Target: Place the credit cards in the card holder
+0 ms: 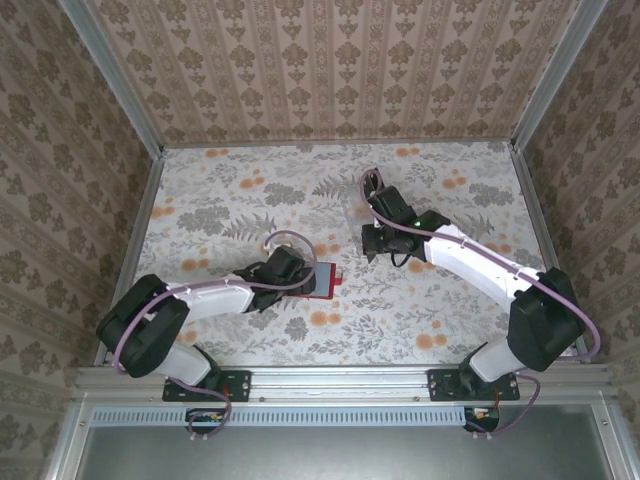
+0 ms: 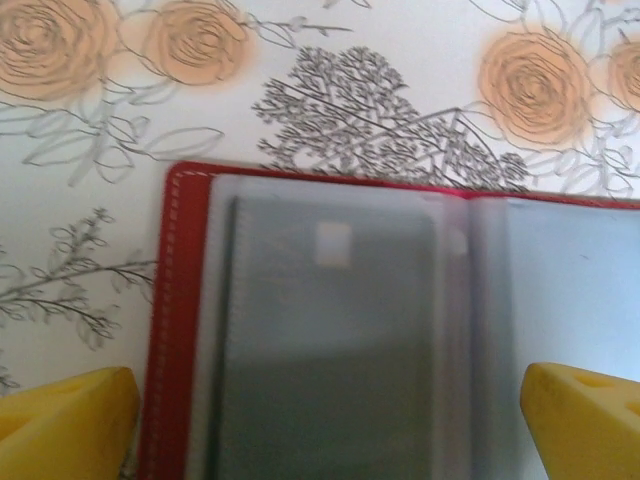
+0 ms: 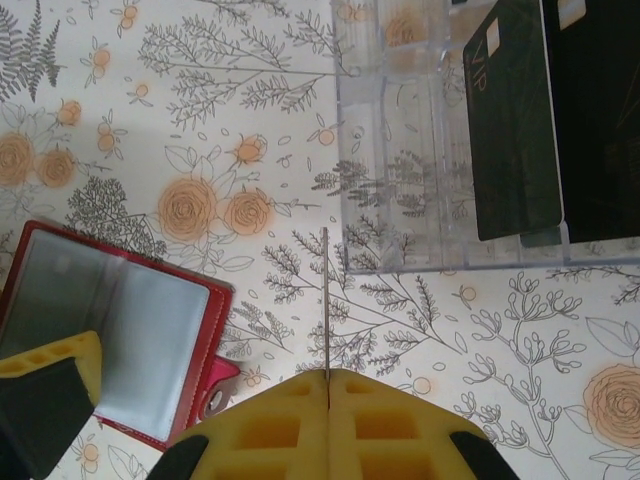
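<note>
The red card holder (image 1: pixel 325 282) lies open on the flowered table, its clear sleeves up. In the left wrist view a dark credit card (image 2: pixel 330 340) sits inside the left sleeve, beside the red edge (image 2: pixel 178 300). My left gripper (image 2: pixel 325 430) is open just above it, one yellow fingertip on each side of that page. My right gripper (image 3: pixel 328 378) is shut on a thin credit card (image 3: pixel 326 300) seen edge-on, held upright above the table to the right of the holder (image 3: pixel 215 330). More black credit cards (image 3: pixel 515 120) lie in a clear tray.
The clear plastic tray (image 3: pixel 400 180) with dividers lies just beyond the right gripper (image 1: pixel 383 243). The left gripper's yellow finger (image 3: pixel 50 385) rests over the holder's near corner. Patterned walls with metal rails (image 1: pixel 140 215) enclose the table.
</note>
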